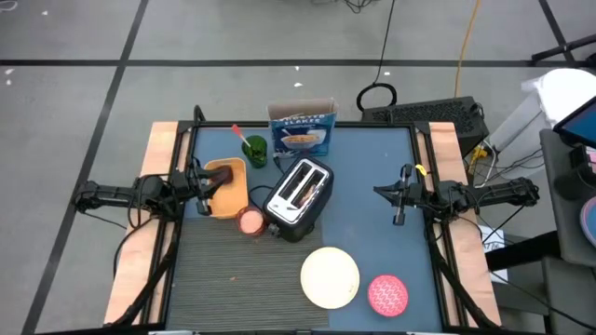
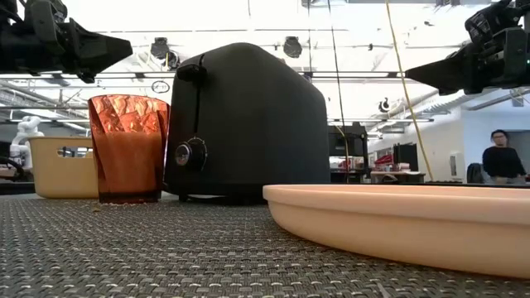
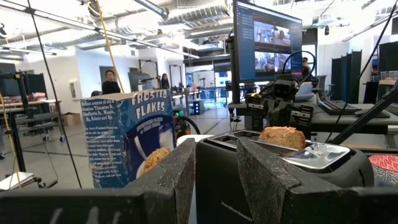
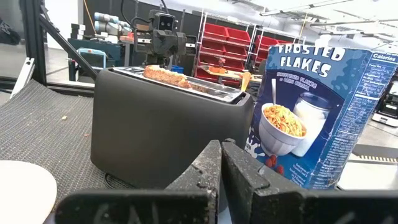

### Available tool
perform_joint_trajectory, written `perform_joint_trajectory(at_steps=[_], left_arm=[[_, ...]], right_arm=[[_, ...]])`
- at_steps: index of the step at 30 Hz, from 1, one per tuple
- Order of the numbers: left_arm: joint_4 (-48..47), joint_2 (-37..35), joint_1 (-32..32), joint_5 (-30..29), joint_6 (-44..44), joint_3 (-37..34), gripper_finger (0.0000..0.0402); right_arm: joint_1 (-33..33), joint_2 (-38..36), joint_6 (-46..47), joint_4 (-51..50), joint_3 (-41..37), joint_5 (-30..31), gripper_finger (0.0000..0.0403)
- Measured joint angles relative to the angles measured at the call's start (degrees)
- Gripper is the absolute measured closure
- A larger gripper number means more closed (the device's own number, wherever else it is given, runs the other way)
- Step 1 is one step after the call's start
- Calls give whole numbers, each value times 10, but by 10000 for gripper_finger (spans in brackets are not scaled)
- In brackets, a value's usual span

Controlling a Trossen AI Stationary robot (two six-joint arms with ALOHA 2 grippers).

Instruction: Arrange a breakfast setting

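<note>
While the left hand [image 1: 203,191] is hovering slightly parted over the orange container [image 1: 226,189], the toast [image 3: 282,137] is sitting in the toaster [image 1: 300,197] just to its right, nearer than the closed right hand [image 1: 400,194]; the plate [image 1: 330,276] is waiting empty on the counter [image 1: 372,167], toward the front.

The left gripper [image 3: 216,163] pointed at the toaster [image 3: 292,168], its two dark fingers [image 3: 171,177] standing slightly apart with a narrow gap between them. A brown toast slice [image 3: 282,136] stood up out of the toaster slot just beyond the fingertips. A blue Frosted Flakes box [image 3: 132,135] stood upright beside the toaster, ahead of the gripper. The right arm [image 3: 278,104] was visible farther off, past the toaster. A monitor [image 3: 268,42] and two people [image 3: 111,81] appeared in the room behind.
</note>
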Motion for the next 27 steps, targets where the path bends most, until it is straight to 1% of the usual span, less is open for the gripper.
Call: perform_joint_trajectory(at_steps=[21, 24, 27], left_arm=[[23, 0, 0, 0, 13, 0, 272], [23, 0, 0, 0, 11, 0, 254], [30, 0, 0, -2, 10, 0, 215]], right_arm=[[0, 0, 0, 0, 0, 0, 394], [0, 0, 0, 0, 0, 0, 394], [0, 0, 0, 0, 0, 0, 394]])
